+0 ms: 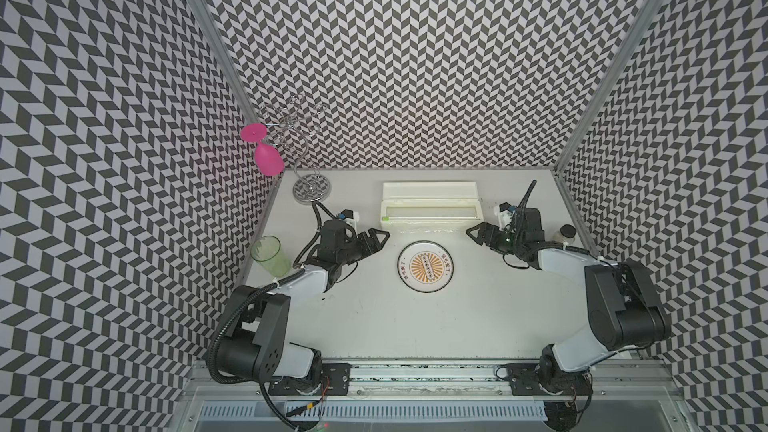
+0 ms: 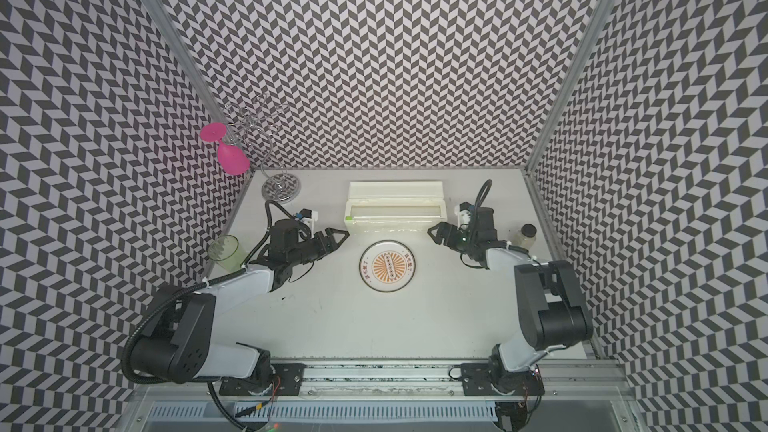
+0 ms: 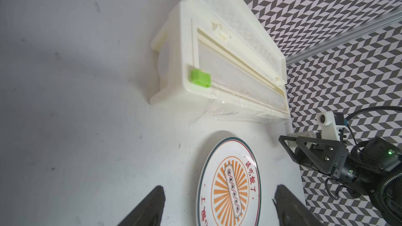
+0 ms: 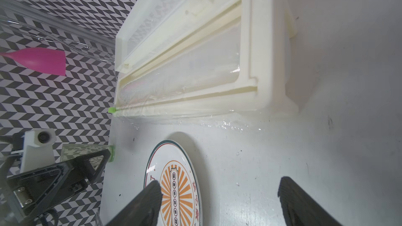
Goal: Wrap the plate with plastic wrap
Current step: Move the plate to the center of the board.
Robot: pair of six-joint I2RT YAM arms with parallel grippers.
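**Flimsy film at the dispenser's mouth, both grippers empty**

The plastic wrap (image 1: 432, 231) is likely to be the awkward item: almost weightless, limp, glossy and prone to clinging to itself or to the surface (image 1: 415, 326). Only a narrow crinkled strip of it lies free, spilling from the front slot of the cream dispenser box (image 1: 431, 205) onto the surface. The sensible hold would be at the two outer corners of that strip, one per gripper, so the sheet draws out flat rather than bunching. It should tear or stretch if it is pulled unevenly.

The plate (image 1: 425, 266) looks rigid, smooth and breakable. It lies flat just in front of the strip, near it but apparently not under it.

The left gripper (image 1: 380, 241) hovers off the end of the strip by the dispenser's green tab (image 3: 200, 79). The right gripper (image 1: 471, 232) sits off the opposite end. They face each other across the plate. In both wrist views the jaws stand wide apart with nothing between them, and neither gripper touches the film.
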